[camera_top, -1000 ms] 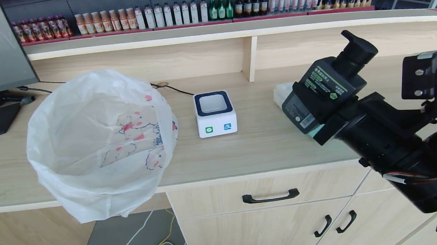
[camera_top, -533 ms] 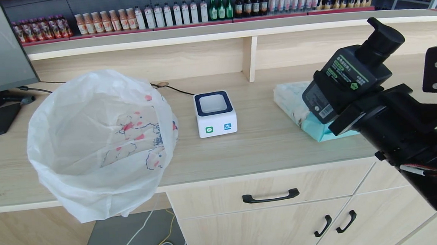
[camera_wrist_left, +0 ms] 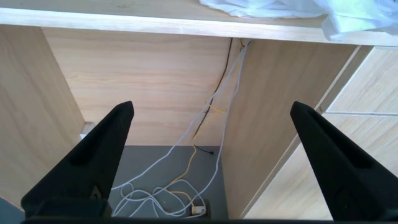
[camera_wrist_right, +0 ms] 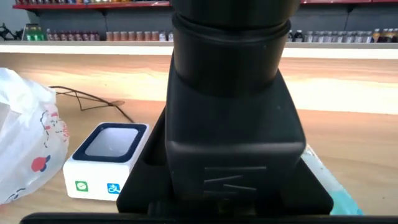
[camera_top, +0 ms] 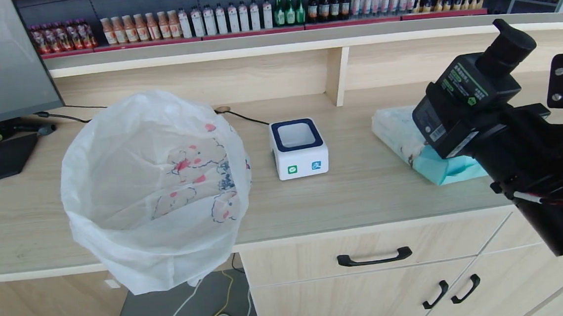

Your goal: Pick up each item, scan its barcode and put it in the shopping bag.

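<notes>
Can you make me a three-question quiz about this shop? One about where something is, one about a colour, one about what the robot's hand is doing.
1. Where is the scanner? A) on a shelf B) between the bag and the tissue pack C) on the floor
2. What colour is the held bottle? A) red B) yellow C) black
3. What is the right gripper doing? A) shut on the bottle B) open, empty C) holding the bag
Answers: B, it sits on the counter between them; C, body and cap are black; A, its jaws clamp the bottle.

Black right arm (camera_top: 535, 170), red-white cable (camera_top: 529, 198)
</notes>
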